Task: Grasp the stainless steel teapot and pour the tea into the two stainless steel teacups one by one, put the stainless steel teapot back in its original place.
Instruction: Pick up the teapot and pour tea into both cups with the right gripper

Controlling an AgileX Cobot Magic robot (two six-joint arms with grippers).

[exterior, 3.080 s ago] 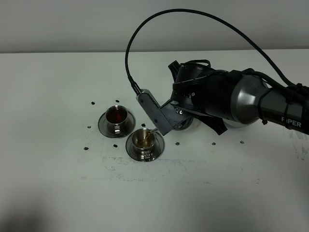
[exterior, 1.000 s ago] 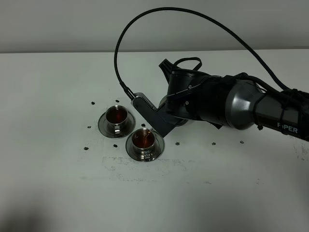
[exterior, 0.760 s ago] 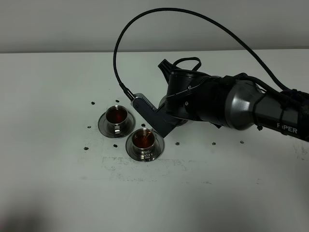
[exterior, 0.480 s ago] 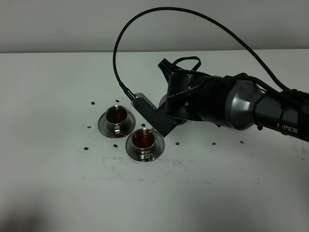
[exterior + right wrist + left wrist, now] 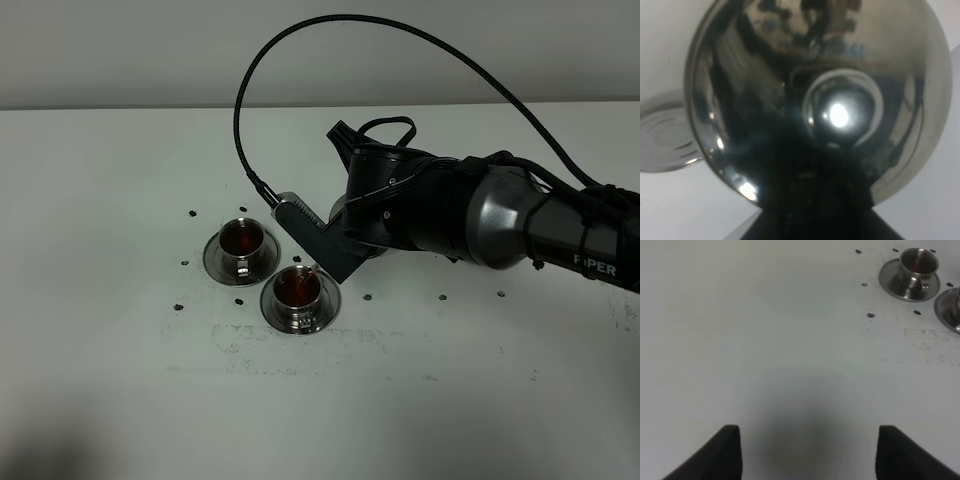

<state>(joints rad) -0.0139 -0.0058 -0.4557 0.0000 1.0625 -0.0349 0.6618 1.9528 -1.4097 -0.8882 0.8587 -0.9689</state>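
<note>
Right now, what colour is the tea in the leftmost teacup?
Dark reddish-brown. The tea in that teacup shows best in the exterior high view.

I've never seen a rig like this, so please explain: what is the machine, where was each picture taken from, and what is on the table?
This is a robot with two arms, each ending in a gripper. One picture looks down from a high camera; the others come from wrist cameras. On the white table stand two teacups on saucers, the far teacup and the near teacup, both holding tea. The right gripper holds the stainless steel teapot tilted over the near teacup. The left gripper is open and empty.
</note>
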